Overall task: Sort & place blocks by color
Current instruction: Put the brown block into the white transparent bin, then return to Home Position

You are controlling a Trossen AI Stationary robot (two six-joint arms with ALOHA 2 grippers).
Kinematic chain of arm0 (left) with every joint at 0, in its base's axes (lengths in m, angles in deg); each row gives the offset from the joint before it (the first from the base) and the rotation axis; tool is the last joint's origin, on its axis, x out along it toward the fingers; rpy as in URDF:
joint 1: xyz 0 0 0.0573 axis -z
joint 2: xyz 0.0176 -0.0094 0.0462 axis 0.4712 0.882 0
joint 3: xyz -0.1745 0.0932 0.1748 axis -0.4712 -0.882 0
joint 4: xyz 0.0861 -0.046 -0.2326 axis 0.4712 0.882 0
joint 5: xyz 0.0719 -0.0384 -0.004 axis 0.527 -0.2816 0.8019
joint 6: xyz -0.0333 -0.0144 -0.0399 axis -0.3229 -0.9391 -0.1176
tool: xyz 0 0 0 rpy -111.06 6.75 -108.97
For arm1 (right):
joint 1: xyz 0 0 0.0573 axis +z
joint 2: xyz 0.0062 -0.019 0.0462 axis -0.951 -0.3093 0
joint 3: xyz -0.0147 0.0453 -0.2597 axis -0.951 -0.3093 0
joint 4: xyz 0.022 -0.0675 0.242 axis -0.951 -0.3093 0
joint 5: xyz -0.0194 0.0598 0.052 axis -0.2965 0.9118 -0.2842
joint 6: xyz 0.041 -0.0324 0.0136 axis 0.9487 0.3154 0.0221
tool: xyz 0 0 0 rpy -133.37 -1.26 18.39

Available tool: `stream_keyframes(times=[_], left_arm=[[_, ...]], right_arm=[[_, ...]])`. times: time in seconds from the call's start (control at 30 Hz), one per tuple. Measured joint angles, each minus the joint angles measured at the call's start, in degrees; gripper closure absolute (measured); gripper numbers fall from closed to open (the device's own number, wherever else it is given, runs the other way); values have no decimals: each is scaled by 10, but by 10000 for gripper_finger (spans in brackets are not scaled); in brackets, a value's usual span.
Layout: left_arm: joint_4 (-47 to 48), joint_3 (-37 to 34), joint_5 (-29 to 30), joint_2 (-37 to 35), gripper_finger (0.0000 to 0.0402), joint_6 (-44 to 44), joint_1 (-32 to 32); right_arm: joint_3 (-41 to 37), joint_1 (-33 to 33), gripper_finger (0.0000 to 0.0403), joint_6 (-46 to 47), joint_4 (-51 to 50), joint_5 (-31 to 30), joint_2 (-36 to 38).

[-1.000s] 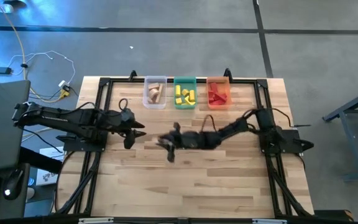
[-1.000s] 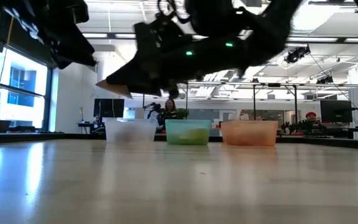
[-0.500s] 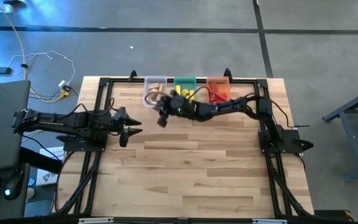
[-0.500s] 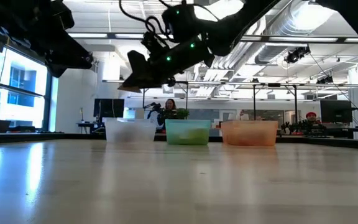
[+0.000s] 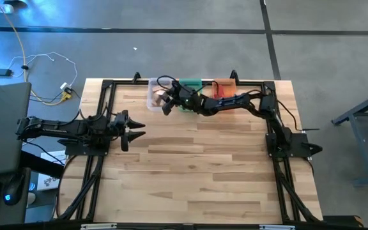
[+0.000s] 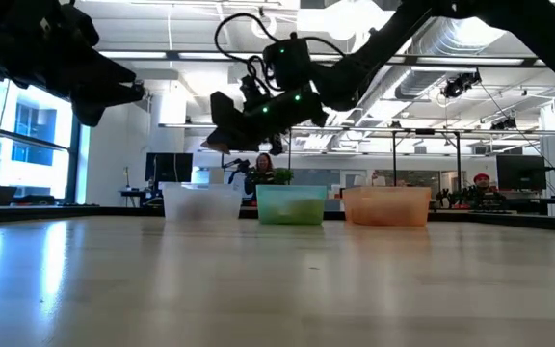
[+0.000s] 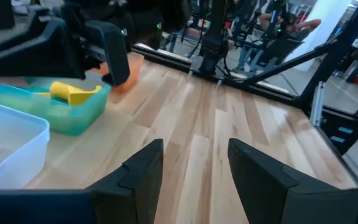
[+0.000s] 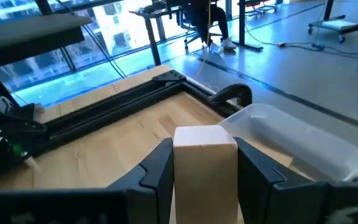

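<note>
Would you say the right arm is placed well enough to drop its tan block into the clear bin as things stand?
Probably yes. The right gripper holds the tan block above the clear bin, whose top is open, and the left gripper waits well clear.

My right arm stretches from its base at the right edge toward the far edge, its right gripper raised above the bench, fingers clamped on a tan block. My left arm waits by the left edge, left gripper with fingers apart, holding nothing.
</note>
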Motion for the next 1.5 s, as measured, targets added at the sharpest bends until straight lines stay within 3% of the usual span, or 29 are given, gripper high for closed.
stream_keyframes(times=[0.5,0.97,1.27,1.5], left_arm=[[-80,-77,16,-29,234,39,1],[-98,-76,25,-28,234,94,1],[-52,-76,29,-27,234,98,1],[-58,-76,32,-27,234,99,1]], right_arm=[[0,-3,281,34,17,0,-28],[33,-3,163,38,-9,-1,-22],[48,6,169,-2,-96,5,14],[36,10,171,-28,-128,60,54]])
